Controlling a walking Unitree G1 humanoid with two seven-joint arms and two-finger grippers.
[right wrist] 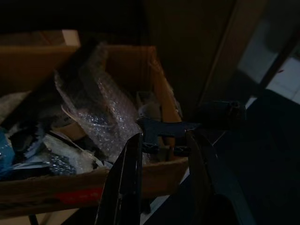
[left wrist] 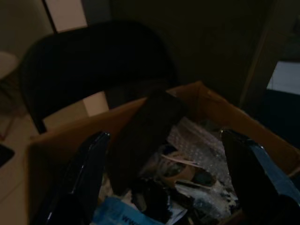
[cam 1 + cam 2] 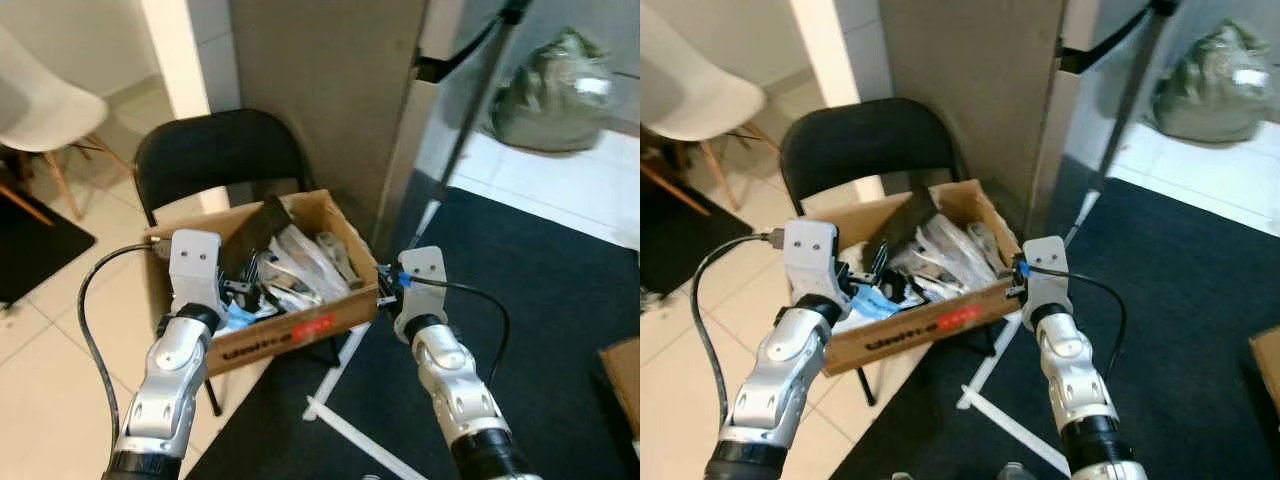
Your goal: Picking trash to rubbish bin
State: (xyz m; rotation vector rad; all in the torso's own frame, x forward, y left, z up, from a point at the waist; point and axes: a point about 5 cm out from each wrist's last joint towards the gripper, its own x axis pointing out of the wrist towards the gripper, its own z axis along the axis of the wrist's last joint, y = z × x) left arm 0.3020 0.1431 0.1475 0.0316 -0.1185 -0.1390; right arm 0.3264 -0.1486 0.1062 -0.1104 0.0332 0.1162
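The left gripper [image 2: 164, 178] hangs over the near left part of the cardboard box [image 3: 300, 335], its two black fingers [image 2: 89, 173] spread wide with nothing between them, pointing forward, nearly level, over the heap inside. The right gripper [image 1: 161, 154] is at the box's right near corner; its fingers stand only a little apart and close on a small dark clip-like piece [image 1: 161, 136] right at the cardboard rim — whether that piece is trash or part of the box edge I cannot tell. The box sits on the seat of a black folding chair [image 3: 215, 150], brown, open-topped, with red and dark print on its near wall. It is full of trash: crumpled bubble wrap [image 1: 98, 112] and clear plastic in the middle, a flat dark slab [image 3: 255, 235] leaning against the far wall, a blue wrapper [image 3: 872, 302] near the left side. A dark carpet [image 3: 540, 300] lies to the right, pale tiles to the left, and a white chair [image 3: 45, 105] stands far left.
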